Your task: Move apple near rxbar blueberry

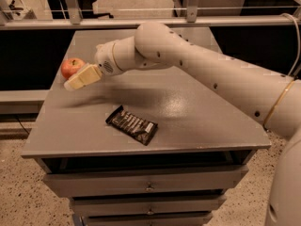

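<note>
Your gripper [71, 84] hung over the table's [202, 121] far left, just beside the apple [70, 66], its grip impossible to tell; the rxbar blueberry [131, 125] lay apart, toward the near edge.

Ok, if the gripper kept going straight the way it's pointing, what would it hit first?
Probably the table top near the edge by the apple. The gripper angles downward just in front of the apple and might graze it; depth is unclear.
</note>
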`<state>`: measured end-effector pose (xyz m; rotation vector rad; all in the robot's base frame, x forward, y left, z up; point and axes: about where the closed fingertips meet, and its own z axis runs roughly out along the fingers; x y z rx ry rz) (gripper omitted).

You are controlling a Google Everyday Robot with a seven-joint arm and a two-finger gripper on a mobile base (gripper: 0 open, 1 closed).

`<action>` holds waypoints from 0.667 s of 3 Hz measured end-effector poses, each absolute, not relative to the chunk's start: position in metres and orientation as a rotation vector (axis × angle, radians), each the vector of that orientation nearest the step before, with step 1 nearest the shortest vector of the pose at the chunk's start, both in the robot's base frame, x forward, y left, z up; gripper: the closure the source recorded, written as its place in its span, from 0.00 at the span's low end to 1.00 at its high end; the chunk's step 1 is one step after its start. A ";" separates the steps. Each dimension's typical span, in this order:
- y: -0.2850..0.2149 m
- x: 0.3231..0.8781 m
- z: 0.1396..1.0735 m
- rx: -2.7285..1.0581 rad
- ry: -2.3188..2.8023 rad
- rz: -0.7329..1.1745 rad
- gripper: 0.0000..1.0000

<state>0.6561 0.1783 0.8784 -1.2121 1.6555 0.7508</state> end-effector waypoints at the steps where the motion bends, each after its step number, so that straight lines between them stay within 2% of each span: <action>1: 0.199 0.667 0.868 -1.184 1.649 0.773 0.00; 2: 0.214 0.672 0.859 -1.153 1.645 0.794 0.18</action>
